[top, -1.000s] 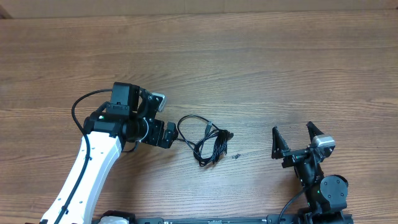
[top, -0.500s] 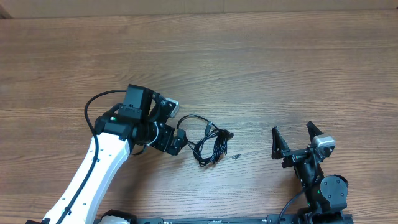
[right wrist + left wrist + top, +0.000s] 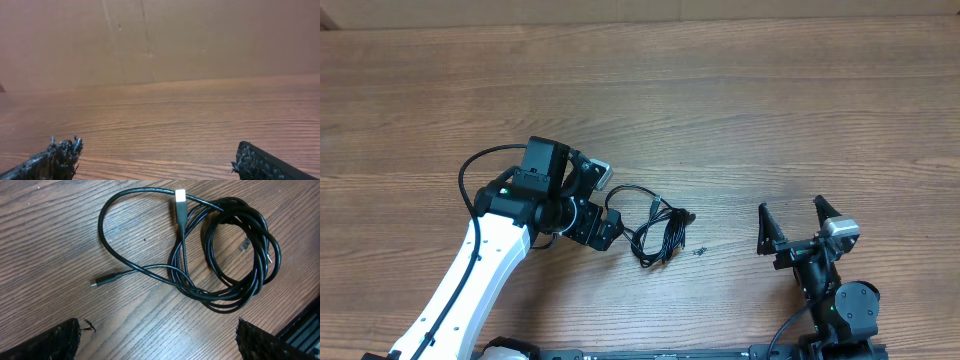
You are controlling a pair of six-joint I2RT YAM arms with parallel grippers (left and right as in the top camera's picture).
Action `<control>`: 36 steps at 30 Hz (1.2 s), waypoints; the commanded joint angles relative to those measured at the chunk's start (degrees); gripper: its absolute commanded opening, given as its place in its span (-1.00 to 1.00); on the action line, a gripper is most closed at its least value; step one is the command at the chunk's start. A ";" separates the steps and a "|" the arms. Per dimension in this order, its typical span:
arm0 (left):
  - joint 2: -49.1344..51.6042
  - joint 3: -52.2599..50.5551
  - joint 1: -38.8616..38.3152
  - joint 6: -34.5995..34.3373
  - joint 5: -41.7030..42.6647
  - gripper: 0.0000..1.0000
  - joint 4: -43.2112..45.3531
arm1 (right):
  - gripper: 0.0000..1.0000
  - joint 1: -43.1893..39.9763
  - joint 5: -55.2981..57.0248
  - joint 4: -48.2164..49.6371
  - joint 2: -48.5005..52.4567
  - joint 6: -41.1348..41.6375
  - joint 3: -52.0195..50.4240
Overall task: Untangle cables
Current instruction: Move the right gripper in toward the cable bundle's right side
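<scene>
You have the cables (image 3: 655,225) lying in one loose bundle on the wooden table (image 3: 770,110), just right of the left gripper (image 3: 610,205), whose jaws stand spread wide and touch no strand. In its wrist view only the fingertips (image 3: 57,340) show, cut off at the bottom corners. The coil overlaps itself so much that you cannot count the separate strands. A flat plug (image 3: 180,202) with a pale tip lies across its top, and a thin plug end (image 3: 102,281) trails out left onto bare wood. A dark speck (image 3: 699,250) beside the bundle is too small to identify. The right gripper (image 3: 792,220) sits well apart at the right, jaws spread and empty, facing a brown wall (image 3: 160,40).
</scene>
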 commanded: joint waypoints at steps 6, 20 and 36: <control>2.56 1.29 -0.42 1.51 0.79 0.99 0.20 | 1.00 -0.04 -2.25 6.60 -0.46 2.10 -0.39; 6.14 1.29 -0.42 1.51 0.85 0.99 1.60 | 1.00 -0.04 -2.34 -24.79 11.93 7.41 30.82; 6.14 1.29 -0.37 -1.29 0.57 0.99 3.54 | 1.00 -0.04 -36.65 -47.34 59.71 19.02 65.92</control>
